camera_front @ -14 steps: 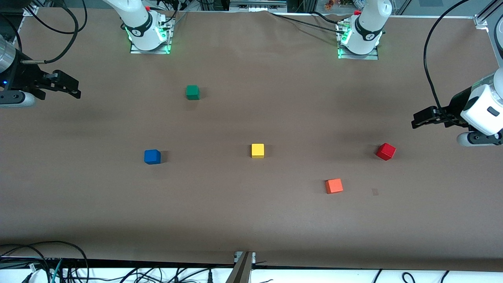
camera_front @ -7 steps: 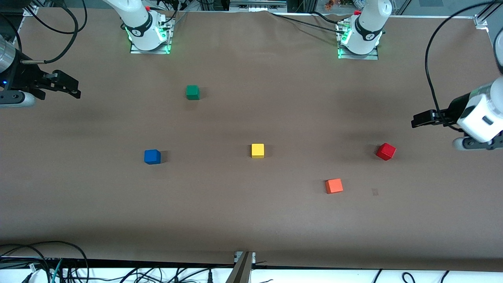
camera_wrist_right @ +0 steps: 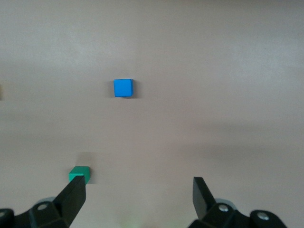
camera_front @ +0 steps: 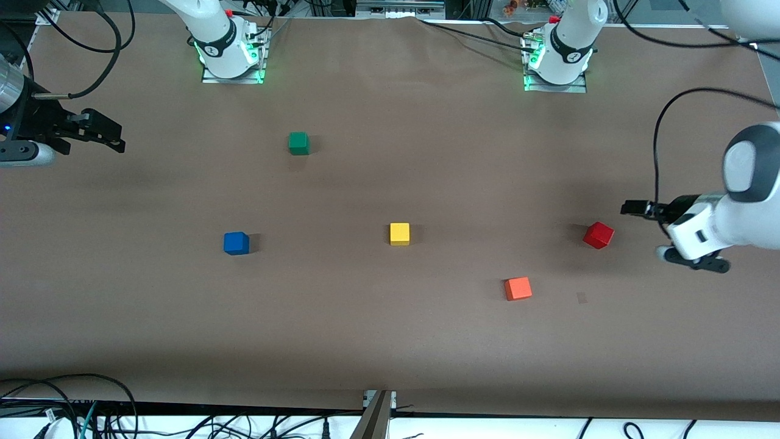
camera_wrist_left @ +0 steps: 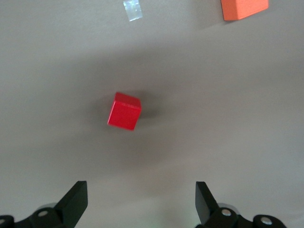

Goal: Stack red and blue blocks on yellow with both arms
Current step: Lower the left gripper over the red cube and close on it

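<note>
front view looks down from high across the table (camera_front: 390, 341), facing both arm bases along its top, taking in the whole surface. left wrist view stares straight down, close over the red block (camera_wrist_left: 124, 111), orange cube (camera_wrist_left: 243, 8) at its edge; both also show in front view. right wrist view looks down from higher, catching the blue block (camera_wrist_right: 123, 88) and green cube (camera_wrist_right: 79, 174), shared with front view too.
</note>
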